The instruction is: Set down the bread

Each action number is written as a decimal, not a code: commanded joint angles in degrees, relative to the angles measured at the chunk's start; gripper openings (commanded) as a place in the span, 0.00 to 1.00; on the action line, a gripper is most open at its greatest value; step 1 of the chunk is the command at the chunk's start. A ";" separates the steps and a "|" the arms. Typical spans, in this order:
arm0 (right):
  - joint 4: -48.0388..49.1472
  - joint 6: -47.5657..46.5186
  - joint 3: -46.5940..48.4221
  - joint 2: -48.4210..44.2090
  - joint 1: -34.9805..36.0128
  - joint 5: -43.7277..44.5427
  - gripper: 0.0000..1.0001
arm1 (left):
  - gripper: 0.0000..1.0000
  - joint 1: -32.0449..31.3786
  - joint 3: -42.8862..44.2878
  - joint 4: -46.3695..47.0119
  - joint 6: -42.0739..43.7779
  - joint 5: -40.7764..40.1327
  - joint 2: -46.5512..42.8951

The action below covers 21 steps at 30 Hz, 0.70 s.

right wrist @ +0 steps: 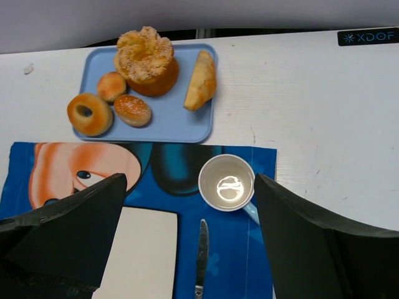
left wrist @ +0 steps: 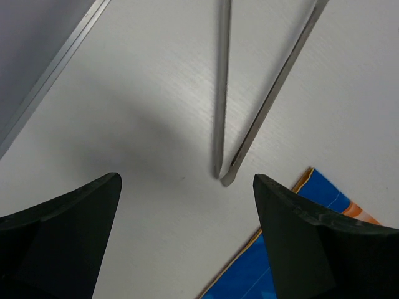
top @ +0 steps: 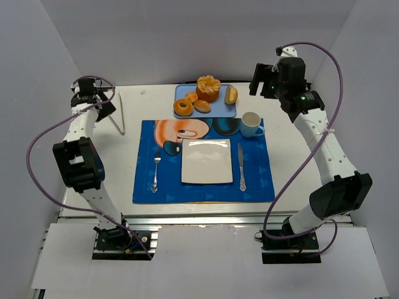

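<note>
Several breads lie on a light blue tray (top: pixel 227 113) at the table's back: a big sugared bun (top: pixel 208 87), a long roll (top: pixel 231 94), a ring bagel (top: pixel 182 108) and two small rolls (top: pixel 202 106). The wrist view shows the tray (right wrist: pixel 181 121), bun (right wrist: pixel 146 59), long roll (right wrist: pixel 201 80) and bagel (right wrist: pixel 90 114). A white square plate (top: pixel 206 161) sits empty on the blue placemat (top: pixel 257 187). My right gripper (right wrist: pixel 187 240) is open, high above the mat near the cup. My left gripper (left wrist: pixel 187 237) is open over bare table at the far left, beside metal tongs (left wrist: pixel 249 131).
A light blue cup (top: pixel 251 123) stands on the mat's back right corner, also in the right wrist view (right wrist: pixel 227 184). A fork (top: pixel 155 168) lies left of the plate and a knife (top: pixel 241 165) right of it. The tongs (top: pixel 118 118) lie left of the mat.
</note>
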 commanded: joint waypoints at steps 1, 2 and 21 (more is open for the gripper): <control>4.61 -1.41 1.28 -0.16 -1.39 0.67 0.89 | 0.98 -0.01 8.20 1.90 3.57 5.67 3.48; 5.05 -1.41 0.74 -0.16 -1.91 0.41 0.89 | 0.98 0.08 10.15 1.73 5.05 6.65 5.06; 8.39 -2.38 -3.65 0.89 -4.29 -0.92 0.89 | 0.98 -3.08 18.53 1.72 12.54 9.03 20.72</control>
